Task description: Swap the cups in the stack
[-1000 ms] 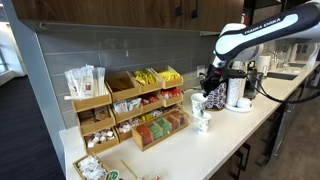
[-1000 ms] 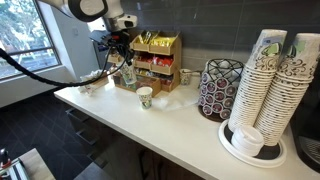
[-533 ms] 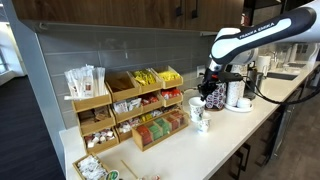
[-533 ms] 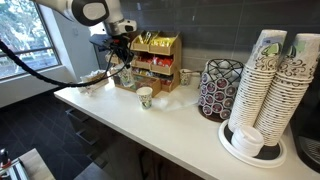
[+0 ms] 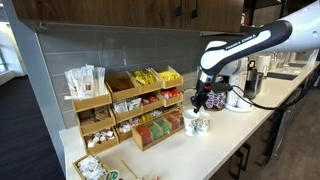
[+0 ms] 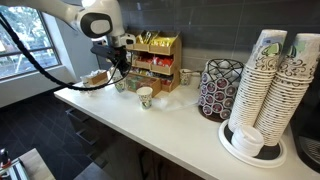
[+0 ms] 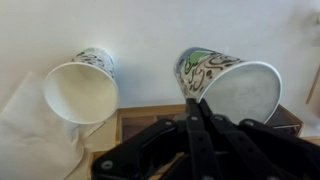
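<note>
Two small white paper cups with a green print show in the wrist view. My gripper (image 7: 195,108) is shut on the rim of the right cup (image 7: 228,85), one finger inside and one outside. The other cup (image 7: 80,92) stands upright and open just to its left, apart from it. In an exterior view the gripper (image 6: 120,70) holds its cup (image 6: 121,85) low at the counter, with the free cup (image 6: 145,97) standing further along. In an exterior view the gripper (image 5: 199,102) hangs right over the cups (image 5: 203,126). No nested stack shows in the wrist view.
A wooden organizer (image 5: 135,105) with snack and tea packets stands against the wall right behind the cups. A pod carousel (image 6: 221,88) and tall stacks of large paper cups (image 6: 268,85) stand at the far end. White paper (image 7: 25,130) lies beside the free cup. The counter's front edge (image 6: 150,145) is near.
My gripper has moved down and toward the organizer with the cup in it, bringing that cup from above the counter to beside the standing cup.
</note>
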{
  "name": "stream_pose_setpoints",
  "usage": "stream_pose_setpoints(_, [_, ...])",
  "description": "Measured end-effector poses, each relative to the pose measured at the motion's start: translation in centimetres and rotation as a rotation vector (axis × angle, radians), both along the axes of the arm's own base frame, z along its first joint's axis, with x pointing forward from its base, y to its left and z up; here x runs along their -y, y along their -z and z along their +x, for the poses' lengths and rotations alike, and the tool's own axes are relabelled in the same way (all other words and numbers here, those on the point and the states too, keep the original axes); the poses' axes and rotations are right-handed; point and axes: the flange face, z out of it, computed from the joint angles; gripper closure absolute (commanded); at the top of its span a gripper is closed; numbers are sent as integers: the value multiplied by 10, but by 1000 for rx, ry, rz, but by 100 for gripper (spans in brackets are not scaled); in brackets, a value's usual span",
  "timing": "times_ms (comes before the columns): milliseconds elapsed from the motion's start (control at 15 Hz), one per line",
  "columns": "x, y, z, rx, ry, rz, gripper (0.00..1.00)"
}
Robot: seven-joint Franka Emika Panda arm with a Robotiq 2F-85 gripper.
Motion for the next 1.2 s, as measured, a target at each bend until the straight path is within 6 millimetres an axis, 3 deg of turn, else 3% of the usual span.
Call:
stream_pose_setpoints(267, [-1,34,8,-54,-20,-6,96])
stream_pose_setpoints(533, [5,52,12,-71,-29,-11,95])
stream_pose_setpoints(667, [5,59,14,-78,-33,-12,70])
stream_pose_setpoints(800, [6,64,15,-85,-33,-13,64])
stream_pose_setpoints(1000, [7,63,17,-80,-36,-24,39])
stream_pose_setpoints(1200, [9,47,16,-53,-34,-43,17])
